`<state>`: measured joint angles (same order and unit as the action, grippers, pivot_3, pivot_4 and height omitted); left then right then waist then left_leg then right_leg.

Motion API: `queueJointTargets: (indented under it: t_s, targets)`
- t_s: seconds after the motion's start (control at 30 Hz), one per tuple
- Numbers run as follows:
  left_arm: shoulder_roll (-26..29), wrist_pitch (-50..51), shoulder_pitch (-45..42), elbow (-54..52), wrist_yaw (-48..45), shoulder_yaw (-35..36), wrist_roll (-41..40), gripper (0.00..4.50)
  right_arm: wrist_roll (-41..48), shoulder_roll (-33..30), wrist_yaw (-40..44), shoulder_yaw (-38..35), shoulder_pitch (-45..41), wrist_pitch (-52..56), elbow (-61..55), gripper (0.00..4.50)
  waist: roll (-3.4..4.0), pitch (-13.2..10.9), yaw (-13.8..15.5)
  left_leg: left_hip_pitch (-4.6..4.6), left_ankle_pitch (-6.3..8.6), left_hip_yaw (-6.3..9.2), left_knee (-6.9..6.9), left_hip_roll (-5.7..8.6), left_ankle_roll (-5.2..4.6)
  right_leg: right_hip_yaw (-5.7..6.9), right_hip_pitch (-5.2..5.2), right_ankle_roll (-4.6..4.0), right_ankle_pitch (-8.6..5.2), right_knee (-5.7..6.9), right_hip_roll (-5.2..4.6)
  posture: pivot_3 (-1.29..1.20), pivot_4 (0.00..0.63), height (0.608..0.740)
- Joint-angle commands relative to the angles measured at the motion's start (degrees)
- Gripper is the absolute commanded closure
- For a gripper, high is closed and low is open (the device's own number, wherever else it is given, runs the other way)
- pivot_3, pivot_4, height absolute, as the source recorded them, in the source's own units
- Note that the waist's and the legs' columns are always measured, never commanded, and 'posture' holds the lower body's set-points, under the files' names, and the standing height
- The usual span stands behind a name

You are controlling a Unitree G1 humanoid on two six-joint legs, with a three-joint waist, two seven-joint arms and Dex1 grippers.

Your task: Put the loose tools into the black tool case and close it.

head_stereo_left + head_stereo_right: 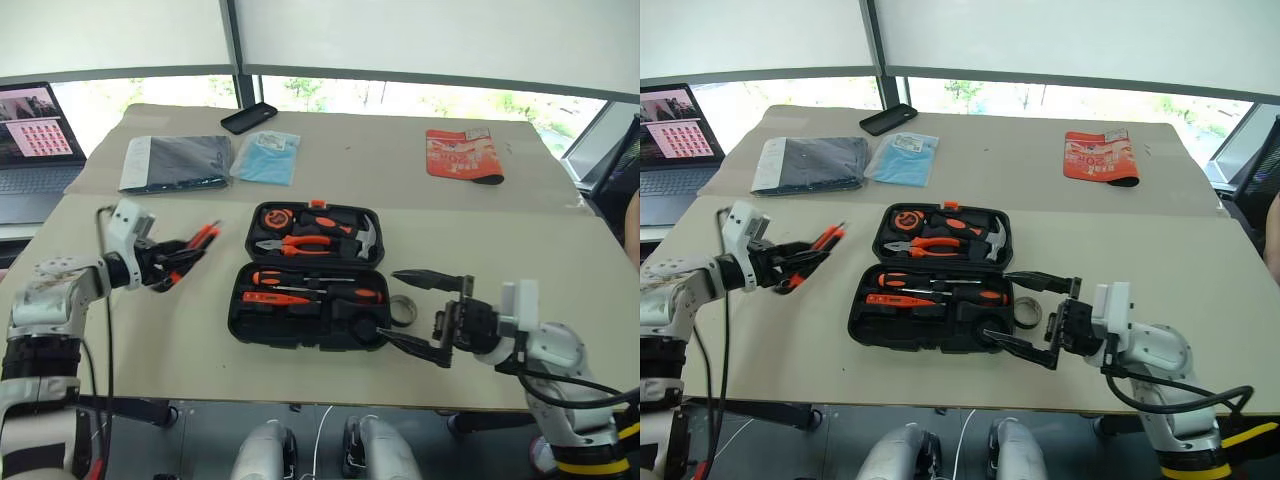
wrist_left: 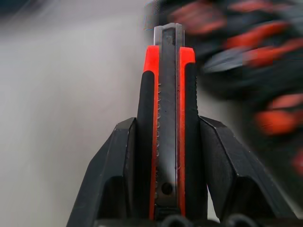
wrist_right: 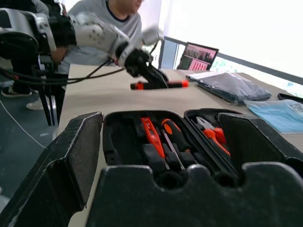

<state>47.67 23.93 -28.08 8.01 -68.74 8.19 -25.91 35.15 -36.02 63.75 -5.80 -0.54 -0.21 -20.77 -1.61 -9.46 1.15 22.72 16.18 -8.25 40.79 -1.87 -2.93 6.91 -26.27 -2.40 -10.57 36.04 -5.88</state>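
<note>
L hand (image 1: pixel 178 258) raised, gripping utility knife (image 1: pixel 196 245); R hand (image 1: pixel 425 312) agape.

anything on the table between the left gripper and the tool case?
Nothing: bare tabletop between the left gripper, shut on the utility knife, and the open tool case, clearest in the left eye view.

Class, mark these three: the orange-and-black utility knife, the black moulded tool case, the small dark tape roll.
Orange-and-black utility knife (image 2: pixel 166 118): left wrist view, middle of its body.
Black moulded tool case (image 1: pixel 243 322): left eye view, left rim of front half.
Small dark tape roll (image 1: pixel 403 310): left eye view, its ring.
</note>
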Motion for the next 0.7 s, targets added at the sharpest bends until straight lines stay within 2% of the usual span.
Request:
queueJointTargets:
  t_s: [0.03, 0.1, 0.17, 0.27, 0.43, 0.6, 0.7]
  targets:
    - [0.93, -4.03, -1.15, -4.81, -4.78, -1.7, -0.44, 3.01, 1.78, -2.41, 1.8, -3.63, 0.99, 0.4, -1.31, 0.0, 0.04, 0.02, -0.02, -0.03, 0.0, -0.01, 0.0, 0.01, -0.02, -0.01, 0.02, 0.01, -0.01, 0.0, 0.0, 0.0, 0.15, 0.74]
    - [1.55, -4.69, -1.96, -8.9, -10.0, -7.78, 1.18, 3.01, 1.8, -4.68, 3.48, -5.88, 2.65, 0.43, -0.67, 0.0, 0.09, 0.02, 0.01, -0.12, -0.03, -0.01, 0.0, 0.0, -0.1, -0.04, 0.11, 0.42, -0.24, 0.02, 0.18, 0.0, 0.15, 0.74]
    - [1.88, -5.18, -3.19, -11.13, -12.87, -13.92, 4.59, 3.01, 2.0, -5.9, 4.36, -7.65, 3.85, 0.53, -0.17, 0.0, 0.09, 0.02, -0.03, -0.15, -0.05, -0.03, 0.0, -0.01, -0.08, -0.05, 0.11, 0.43, -0.25, 0.05, 0.47, 0.0, 0.15, 0.74]
    - [0.53, -2.85, -5.45, -13.41, -10.53, -21.51, 11.07, 3.01, 2.2, -5.85, 3.11, -8.19, 3.76, 1.15, -0.76, 0.0, 0.08, 0.02, 0.18, -0.19, 0.02, -0.04, 0.01, -0.01, -0.2, -0.06, 0.15, 0.44, -0.24, 0.06, 0.62, 0.0, 0.15, 0.74]
    - [-1.73, -2.72, -6.13, -16.11, -9.05, -26.24, 14.63, 3.01, 1.98, -4.76, 1.01, -7.55, 3.78, 1.69, -2.69, 0.0, 0.07, 0.01, 0.12, -0.22, 0.12, 0.0, 0.01, -0.07, -0.42, -0.18, 0.12, 0.44, -0.24, 0.13, 0.72, 0.0, 0.15, 0.74]
    - [-2.6, -8.94, -6.28, -11.89, -8.12, -29.85, 20.69, 3.01, 1.86, -3.8, -0.23, -7.53, 6.66, 1.61, -4.96, 0.0, 0.08, 0.02, 0.28, -0.24, 0.11, 0.01, -0.02, -0.07, -0.42, -0.19, 0.12, 0.42, -0.26, 0.11, 0.75, 0.0, 0.15, 0.74]
    - [-3.88, -8.19, -5.88, -12.5, -8.31, -30.19, 20.14, 3.01, 1.51, -3.45, -0.84, -7.37, 6.93, 1.43, -5.18, 0.0, 0.08, 0.02, 0.3, -0.23, 0.14, -0.02, 0.05, -0.04, -0.48, -0.22, 0.15, 0.44, -0.25, 0.09, 0.67, 0.0, 0.15, 0.74]
